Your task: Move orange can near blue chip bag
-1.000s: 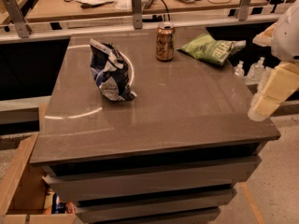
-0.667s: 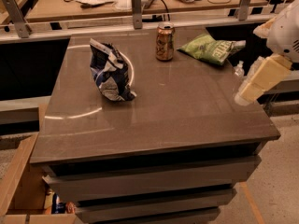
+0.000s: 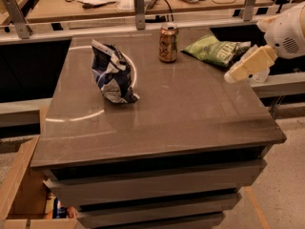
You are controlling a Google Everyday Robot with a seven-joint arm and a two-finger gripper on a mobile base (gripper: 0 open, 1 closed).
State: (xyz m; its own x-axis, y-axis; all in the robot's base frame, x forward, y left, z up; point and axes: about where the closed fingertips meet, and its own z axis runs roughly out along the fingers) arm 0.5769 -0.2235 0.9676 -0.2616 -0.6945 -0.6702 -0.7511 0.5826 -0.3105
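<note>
Right of the can (image 3: 168, 43), beyond the green bag (image 3: 213, 51), my gripper (image 3: 237, 73) hovers; it's open. The blue bag (image 3: 113, 75) stands left of the can, well apart.

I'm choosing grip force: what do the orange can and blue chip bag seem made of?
Orange can: looks like metal, glossy copper finish, silver rim catching light. Blue chip bag: probably plastic film, glossy, sharply crinkled with highlights. The tool hangs above the table's right edge, touching neither.

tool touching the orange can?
Apart. Camera view shows the tool at far right, with the green chip bag lying between it and the orange can.
</note>
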